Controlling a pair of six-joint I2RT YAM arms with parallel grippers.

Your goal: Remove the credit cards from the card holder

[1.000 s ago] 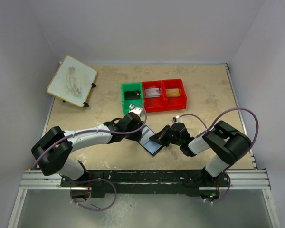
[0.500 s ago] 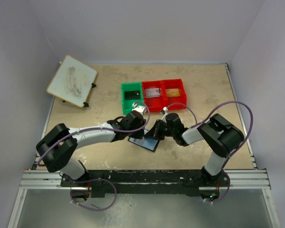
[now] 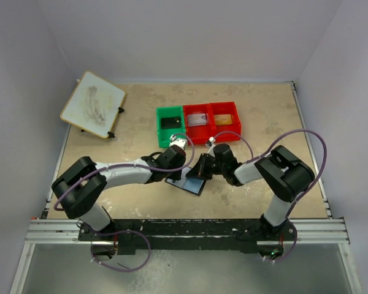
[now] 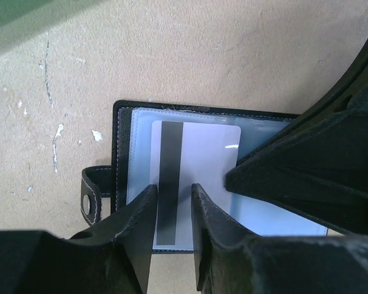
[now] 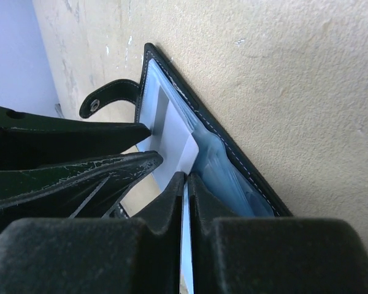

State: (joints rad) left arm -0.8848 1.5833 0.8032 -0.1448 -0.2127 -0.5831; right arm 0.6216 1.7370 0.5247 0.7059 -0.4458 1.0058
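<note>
Two-arm; left jaws apart over credit card (image 4: 203, 160); right jaws cannot tell; card holder (image 4: 135, 160) half-hidden

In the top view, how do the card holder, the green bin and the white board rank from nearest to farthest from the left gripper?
Measured from the left gripper:
1. card holder, directly below it, near the table's front.
2. green bin, behind it.
3. white board, at the far left.

Two arms: white link shells (image 3: 119, 173), bulky black joint housings (image 3: 72, 191), looping purple cables (image 3: 303, 131) — matte black scuffed gripper fingers (image 4: 135, 239).
</note>
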